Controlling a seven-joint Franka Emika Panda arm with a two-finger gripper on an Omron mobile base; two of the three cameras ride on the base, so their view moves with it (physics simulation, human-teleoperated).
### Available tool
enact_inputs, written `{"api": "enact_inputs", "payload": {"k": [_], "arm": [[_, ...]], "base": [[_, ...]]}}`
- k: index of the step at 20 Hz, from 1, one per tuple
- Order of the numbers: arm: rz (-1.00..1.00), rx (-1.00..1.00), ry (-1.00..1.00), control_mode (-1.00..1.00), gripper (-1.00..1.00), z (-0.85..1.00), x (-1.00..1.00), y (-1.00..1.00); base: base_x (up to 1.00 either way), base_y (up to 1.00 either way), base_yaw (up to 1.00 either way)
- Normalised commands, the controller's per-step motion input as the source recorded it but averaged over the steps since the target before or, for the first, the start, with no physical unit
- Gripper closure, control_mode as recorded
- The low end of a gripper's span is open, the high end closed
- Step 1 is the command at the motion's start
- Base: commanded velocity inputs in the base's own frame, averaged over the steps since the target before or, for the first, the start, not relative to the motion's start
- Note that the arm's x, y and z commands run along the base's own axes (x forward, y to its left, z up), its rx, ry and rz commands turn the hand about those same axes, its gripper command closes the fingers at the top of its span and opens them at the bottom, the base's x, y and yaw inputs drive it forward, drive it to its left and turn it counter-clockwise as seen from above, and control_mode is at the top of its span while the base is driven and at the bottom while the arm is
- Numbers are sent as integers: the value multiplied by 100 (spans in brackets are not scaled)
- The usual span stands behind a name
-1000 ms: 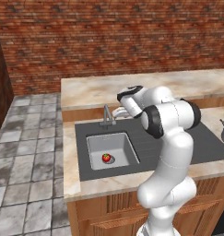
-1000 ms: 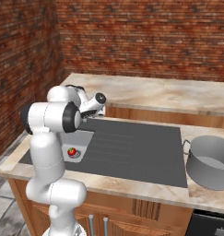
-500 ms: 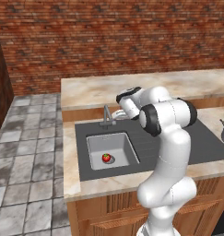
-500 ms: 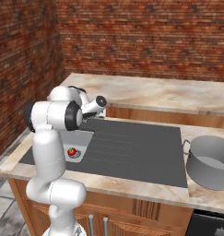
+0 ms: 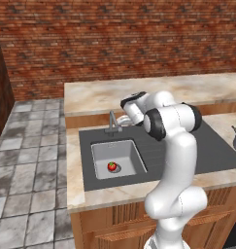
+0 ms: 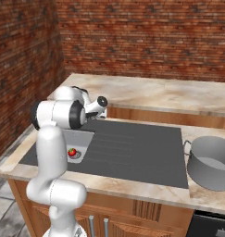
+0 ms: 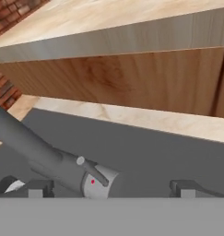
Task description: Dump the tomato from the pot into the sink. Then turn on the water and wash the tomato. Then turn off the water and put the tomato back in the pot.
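Over the last second my hand has crept a touch closer to the faucet [image 5: 112, 124] — nothing else has shifted. The gripper [image 7: 106, 188] is spread wide and holds nothing; in the hand view its tips straddle the base of the faucet, with the small lever [image 7: 91, 171] between them. The tomato [image 5: 111, 166] lies in the sink [image 5: 130, 154], in front of the faucet and by the drain. The pot [image 6: 212, 161] stands well to the right of the faucet, on the counter. So I judge the dump done — turning the water on and off, washing, and returning the tomato remain. No stream runs yet.
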Motion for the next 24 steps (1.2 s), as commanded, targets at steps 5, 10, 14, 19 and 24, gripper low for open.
{"api": "enact_inputs", "payload": {"k": [5, 10, 14, 19, 24], "arm": [[0, 0, 0, -100, -100, -14, 23, 7], [0, 0, 0, -100, -100, -15, 29, 9], [0, 0, 0, -100, -100, -16, 29, 3], [0, 0, 0, -100, -100, -19, 20, 0], [0, 0, 0, -100, 100, -25, 6, 0]], "base": [[0, 0, 0], [0, 0, 0], [0, 0, 0], [0, 0, 0], [0, 0, 0]]}}
